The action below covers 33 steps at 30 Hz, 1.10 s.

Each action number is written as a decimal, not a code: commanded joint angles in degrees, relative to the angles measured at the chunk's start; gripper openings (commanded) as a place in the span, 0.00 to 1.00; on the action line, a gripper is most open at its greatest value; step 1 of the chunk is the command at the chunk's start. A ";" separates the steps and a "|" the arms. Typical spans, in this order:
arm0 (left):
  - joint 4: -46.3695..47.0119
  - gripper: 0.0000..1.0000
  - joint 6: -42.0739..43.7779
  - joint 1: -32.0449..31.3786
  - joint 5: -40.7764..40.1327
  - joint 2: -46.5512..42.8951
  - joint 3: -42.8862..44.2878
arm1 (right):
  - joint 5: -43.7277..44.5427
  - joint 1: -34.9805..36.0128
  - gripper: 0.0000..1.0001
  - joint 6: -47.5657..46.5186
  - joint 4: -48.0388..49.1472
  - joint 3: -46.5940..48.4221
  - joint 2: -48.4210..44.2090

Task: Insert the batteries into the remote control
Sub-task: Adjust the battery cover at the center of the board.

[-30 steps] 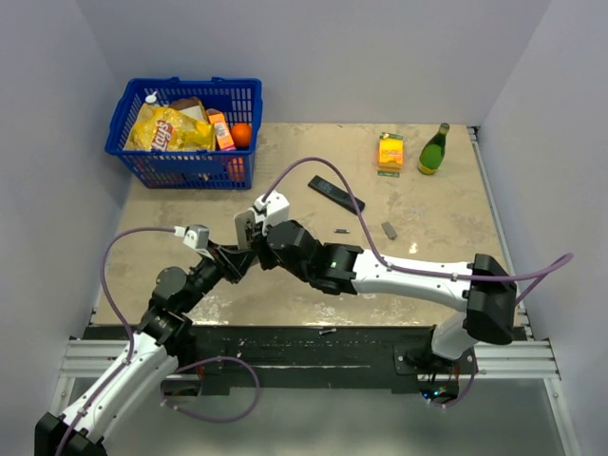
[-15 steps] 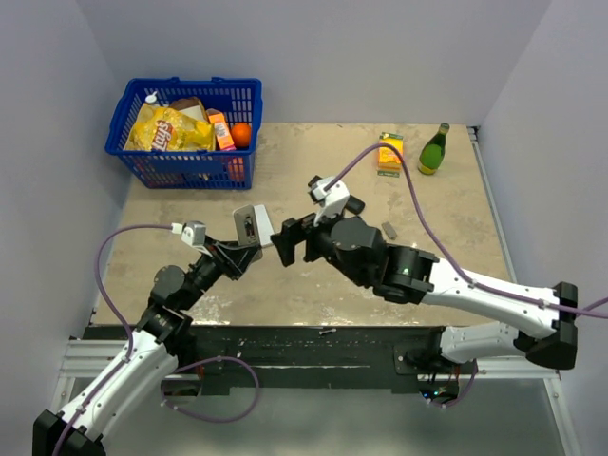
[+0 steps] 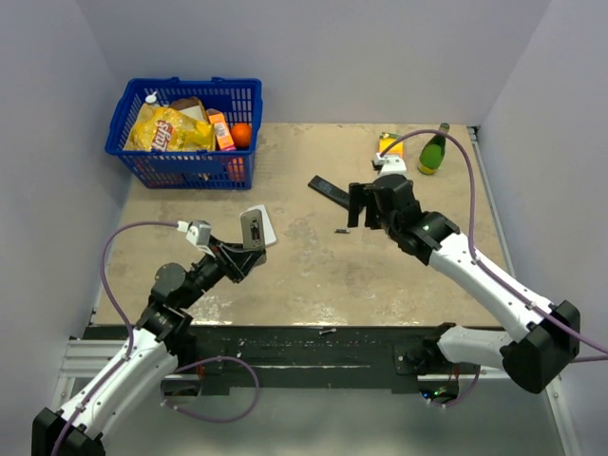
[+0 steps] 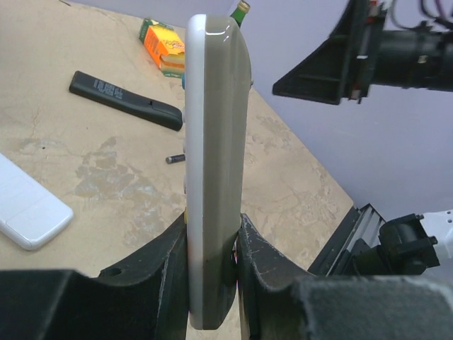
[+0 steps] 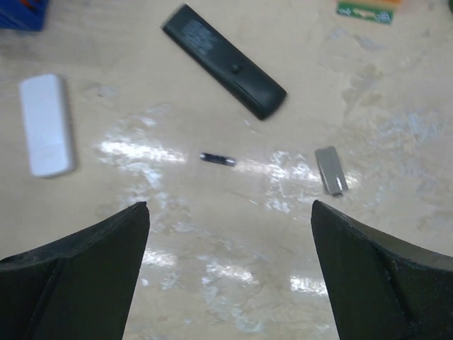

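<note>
The left jaws grip the white remote (image 4: 212, 177); the wide-open right jaws should drop straight onto the battery (image 5: 217, 159) lying on the table (image 5: 226, 297) at 6 o'clock from the black remote (image 5: 223, 60).

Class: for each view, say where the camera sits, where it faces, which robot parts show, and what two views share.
Top external: above and behind, facing down at the table; both arms show.
Left wrist: on left gripper, facing across the table; fingers clamp white remote.
Right wrist: on right gripper, facing down; open fingers show.
Wrist views share black remote and battery.
</note>
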 commanded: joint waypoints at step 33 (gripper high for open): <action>-16.81 0.00 17.72 0.11 -2.36 -3.90 15.86 | -24.53 -24.99 0.69 -8.93 4.57 -2.06 31.13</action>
